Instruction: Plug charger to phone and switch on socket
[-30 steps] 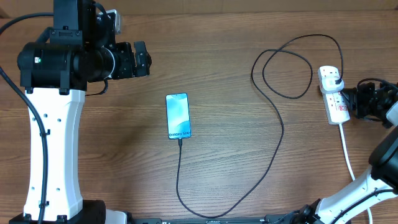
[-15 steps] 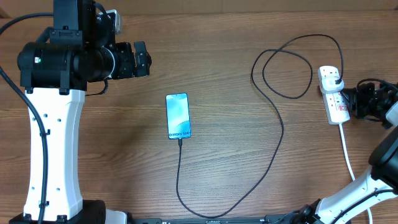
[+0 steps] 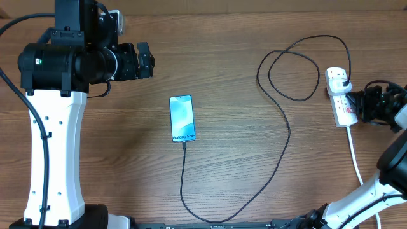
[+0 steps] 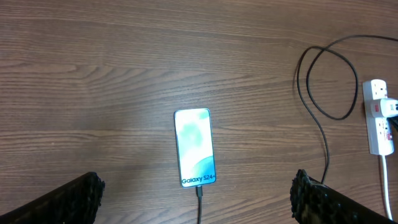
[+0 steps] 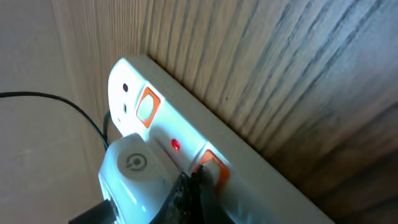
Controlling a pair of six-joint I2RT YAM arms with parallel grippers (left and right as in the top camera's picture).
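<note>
Nothing is seen to have moved since the earlier frames. At the right edge of the overhead view, the right hand (image 3: pixel 355 105), clenched and empty, is pressed against a switch of the socket (image 3: pixel 344 108). The charger (image 3: pixel 287 137) appears seated in the phone (image 3: pixel 182 119) at centre; the left hand (image 3: pixel 147 60) is spread wide at upper left. A red lamp (image 5: pixel 176 145) is lit, so a second press might switch it off, and a sideways shove might slide the socket and drag the charger.

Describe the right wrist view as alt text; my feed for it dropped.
The shut right pincer rests its tip against an orange switch on the white power strip, a small red light glowing beside it. A white plug with a thin black cable sits in the strip, on a wooden table.
</note>
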